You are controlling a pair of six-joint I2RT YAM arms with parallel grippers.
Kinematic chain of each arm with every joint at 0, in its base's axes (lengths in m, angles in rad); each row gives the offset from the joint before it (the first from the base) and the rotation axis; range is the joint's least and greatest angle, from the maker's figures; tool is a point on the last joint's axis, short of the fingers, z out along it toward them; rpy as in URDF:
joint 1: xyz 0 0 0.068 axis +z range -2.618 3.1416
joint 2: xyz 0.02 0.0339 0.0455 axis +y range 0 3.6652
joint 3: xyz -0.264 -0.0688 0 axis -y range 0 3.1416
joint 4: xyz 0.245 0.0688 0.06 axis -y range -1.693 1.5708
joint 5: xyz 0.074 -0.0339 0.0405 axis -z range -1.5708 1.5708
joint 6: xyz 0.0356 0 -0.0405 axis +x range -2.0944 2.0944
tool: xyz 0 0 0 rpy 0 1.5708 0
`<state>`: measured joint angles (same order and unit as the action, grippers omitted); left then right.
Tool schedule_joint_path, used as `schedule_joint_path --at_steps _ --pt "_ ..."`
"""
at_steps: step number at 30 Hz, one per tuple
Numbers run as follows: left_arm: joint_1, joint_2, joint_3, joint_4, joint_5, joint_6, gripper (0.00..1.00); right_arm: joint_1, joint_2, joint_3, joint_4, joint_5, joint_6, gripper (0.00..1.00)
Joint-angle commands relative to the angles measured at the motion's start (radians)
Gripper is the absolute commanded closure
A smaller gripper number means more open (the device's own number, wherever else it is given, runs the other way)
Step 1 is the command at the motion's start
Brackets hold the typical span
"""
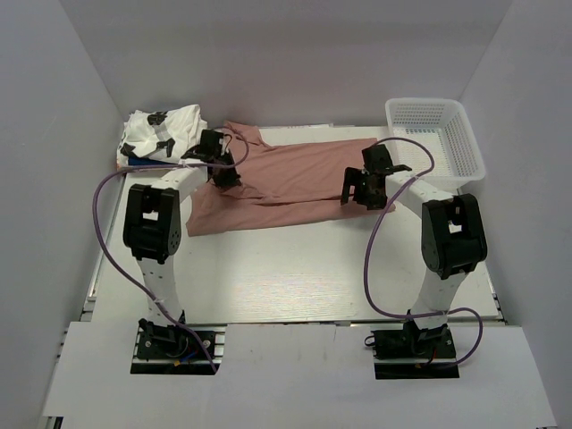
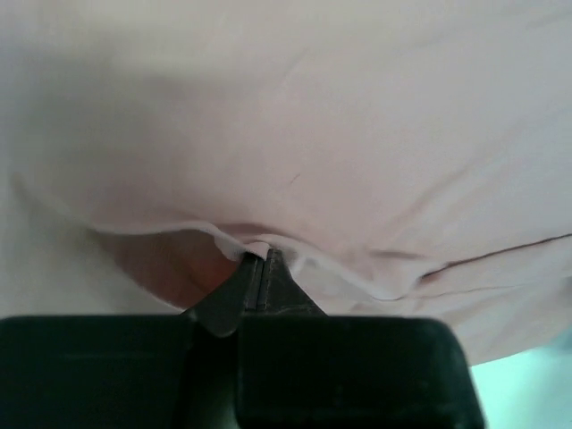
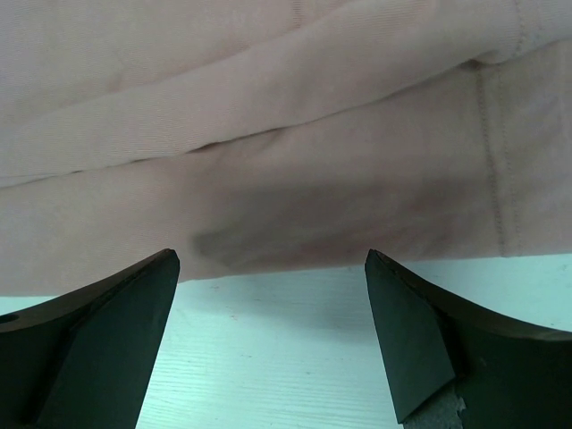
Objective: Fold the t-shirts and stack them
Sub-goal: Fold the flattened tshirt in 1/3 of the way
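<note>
Pink t-shirt [image 1: 295, 179] lies spread across the far middle of the table [image 1: 295, 277], partly folded lengthwise, its left end bunched up at the left gripper [image 1: 225, 170]. That gripper's jaws are pressed together, pinching a raised fold of the pink cloth at their tips. The right gripper [image 3: 273, 268] is spread wide over the shirt's near edge at its right end, with nothing between its fingers; only hem and bare tabletop lie below. White t-shirt with black print [image 1: 161, 132] sits folded in the far left corner, and a white mesh basket [image 1: 471, 156] stands at the far right
</note>
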<state>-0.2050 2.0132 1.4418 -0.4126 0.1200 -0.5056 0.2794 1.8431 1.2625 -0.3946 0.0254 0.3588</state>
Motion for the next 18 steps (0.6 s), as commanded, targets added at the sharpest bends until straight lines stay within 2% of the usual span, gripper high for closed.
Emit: schedule_joint_path --at_steps 1,7,8,9,10,11,15,16,18 --pt "-0.004 0.022 0.132 0.017 0.038 0.108 1.0 -0.005 -0.035 -0.002 -0.006 0.044 -0.018 0.1" --pt "-0.004 0.208 0.426 -0.083 0.073 0.167 1.0 -0.003 -0.019 0.026 -0.026 0.068 -0.032 0.1" --pt "-0.004 0.228 0.46 -0.095 0.073 0.167 0.93 -0.005 -0.012 0.035 -0.029 0.077 -0.032 0.1" --pt "-0.004 0.248 0.491 -0.119 0.073 0.182 0.55 -0.005 -0.008 0.044 -0.03 0.083 -0.035 0.1" --pt "-0.004 0.283 0.52 -0.13 0.073 0.191 0.37 -0.002 -0.007 0.046 -0.032 0.087 -0.038 0.1" --pt "-0.004 0.295 0.564 -0.14 0.073 0.191 0.33 -0.002 -0.001 0.06 -0.029 0.087 -0.041 0.1" --pt "-0.004 0.283 0.582 -0.051 0.064 0.209 0.35 0.001 -0.001 0.09 -0.032 0.097 -0.055 0.1" --pt "-0.004 0.274 0.571 0.034 0.082 0.22 0.37 0.001 0.001 0.095 -0.026 0.087 -0.057 0.1" --pt "-0.004 0.265 0.562 0.087 0.133 0.229 0.37 0.003 -0.001 0.097 -0.021 0.062 -0.06 0.1"
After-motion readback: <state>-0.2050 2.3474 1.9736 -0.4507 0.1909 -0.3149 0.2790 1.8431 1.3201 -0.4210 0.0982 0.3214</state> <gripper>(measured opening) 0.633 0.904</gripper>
